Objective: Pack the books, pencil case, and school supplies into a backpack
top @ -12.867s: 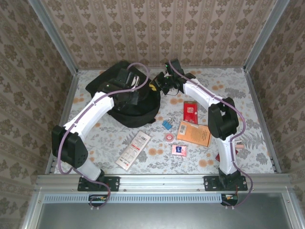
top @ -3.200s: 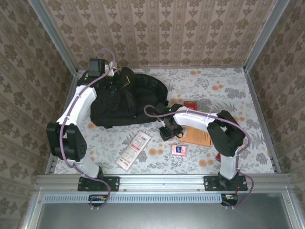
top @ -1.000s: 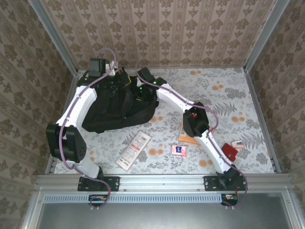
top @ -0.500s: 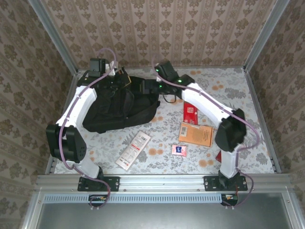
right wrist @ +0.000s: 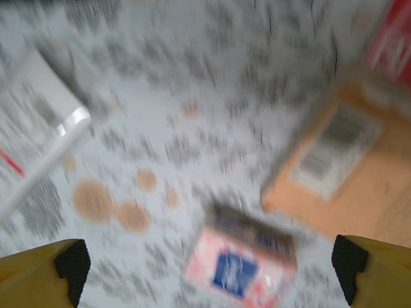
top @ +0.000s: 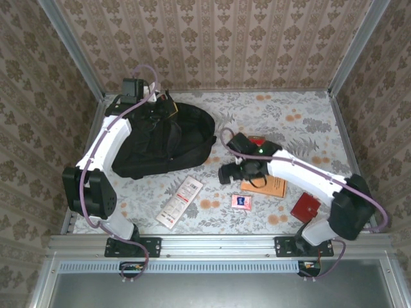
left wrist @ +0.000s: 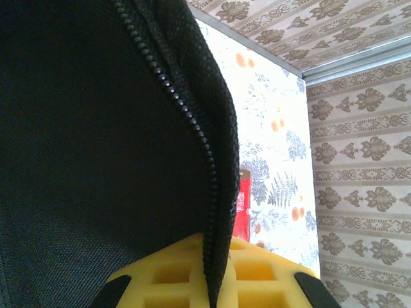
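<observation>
The black backpack (top: 164, 138) lies at the back left. My left gripper (top: 160, 102) is shut on its zip edge (left wrist: 215, 192), which runs pinched between the yellow pads (left wrist: 257, 276). My right gripper (top: 231, 172) hangs open and empty over the table, just above the pink-and-blue packet (top: 242, 201), which sits between the jaws in the blurred right wrist view (right wrist: 241, 266). The orange book (top: 273, 186) lies partly under the right arm; the red book (top: 257, 140) peeks out behind it. A dark red square pouch (top: 306, 208), seemingly the pencil case, lies near the right arm's base.
A white printed booklet (top: 180, 201) lies in front of the backpack, left of the packet. Metal rails and patterned walls close in the table on all sides. The right arm stretches low across the right half of the table.
My right arm has swung away from the backpack's opening and come down toward the front, over the packet, with jaws wide. The left gripper and backpack stay put.
</observation>
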